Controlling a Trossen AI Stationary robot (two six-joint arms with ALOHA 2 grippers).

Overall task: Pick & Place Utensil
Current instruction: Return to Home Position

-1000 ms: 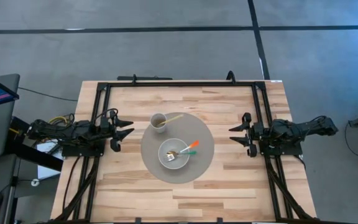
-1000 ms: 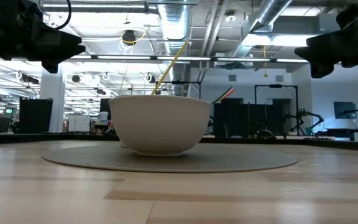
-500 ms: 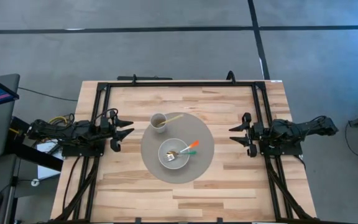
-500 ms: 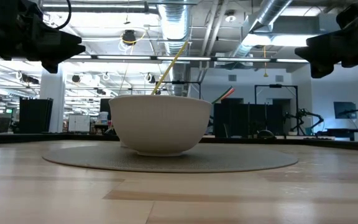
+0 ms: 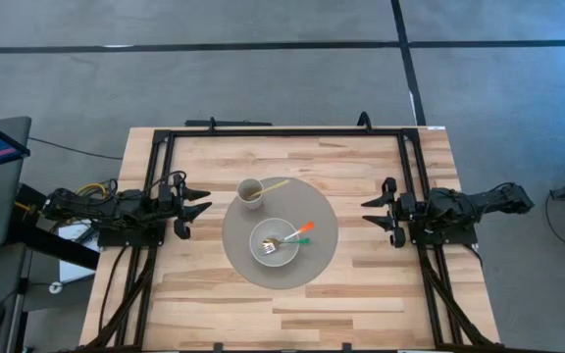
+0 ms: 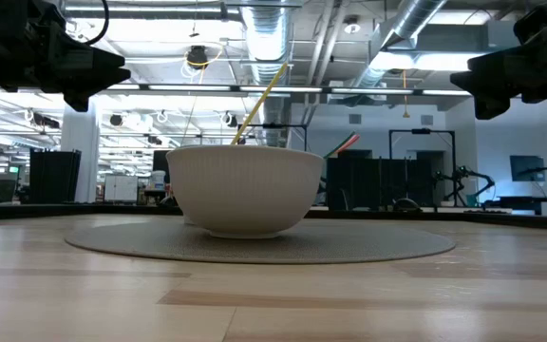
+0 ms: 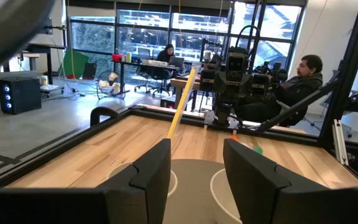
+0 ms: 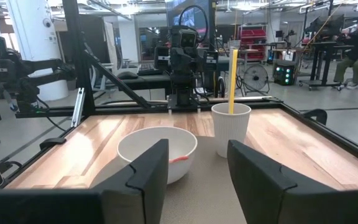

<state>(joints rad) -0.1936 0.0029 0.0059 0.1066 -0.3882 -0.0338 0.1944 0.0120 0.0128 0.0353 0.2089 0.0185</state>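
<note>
My left gripper (image 5: 204, 201), right gripper (image 5: 366, 212): fingers spread apart. Between them gray placemat (image 5: 324, 245); yellow straw (image 5: 275, 184) in white cup (image 5: 250, 192).

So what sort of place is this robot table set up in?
Probably a robotics lab in an open-plan industrial workspace: exposed silver ceiling ducts run overhead, a person seated at a desk shows beyond the pale wooden table, and large windows stand behind them.

Wooden table (image 5: 361, 284), round gray placemat (image 5: 322, 245) centered
</note>
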